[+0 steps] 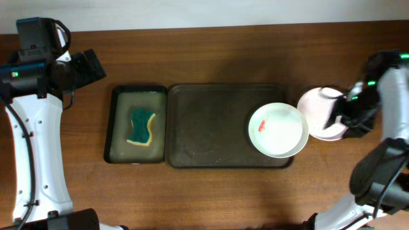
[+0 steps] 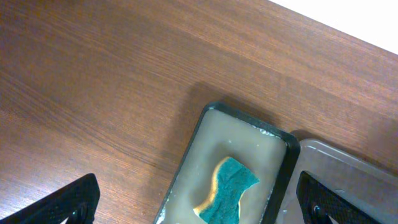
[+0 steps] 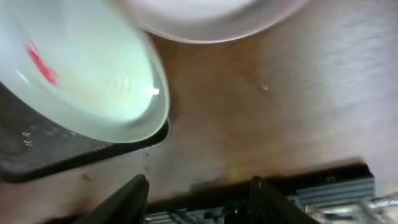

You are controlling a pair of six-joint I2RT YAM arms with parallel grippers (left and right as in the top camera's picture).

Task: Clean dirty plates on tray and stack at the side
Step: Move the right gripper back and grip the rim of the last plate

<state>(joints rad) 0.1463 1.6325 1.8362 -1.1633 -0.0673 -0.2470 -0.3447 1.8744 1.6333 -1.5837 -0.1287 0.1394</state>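
The right tool (image 3: 199, 196) is open and empty. The dirty plate (image 3: 81, 74) sits ahead, to its left; it should grab the rim firmly.

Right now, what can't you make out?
1. Overhead: the right arm covers part of the side plate, so how many are stacked there is hidden.
2. Right wrist: the same plate is blurred and cut by the top edge.
3. Left wrist: the tray is cut by the right edge.
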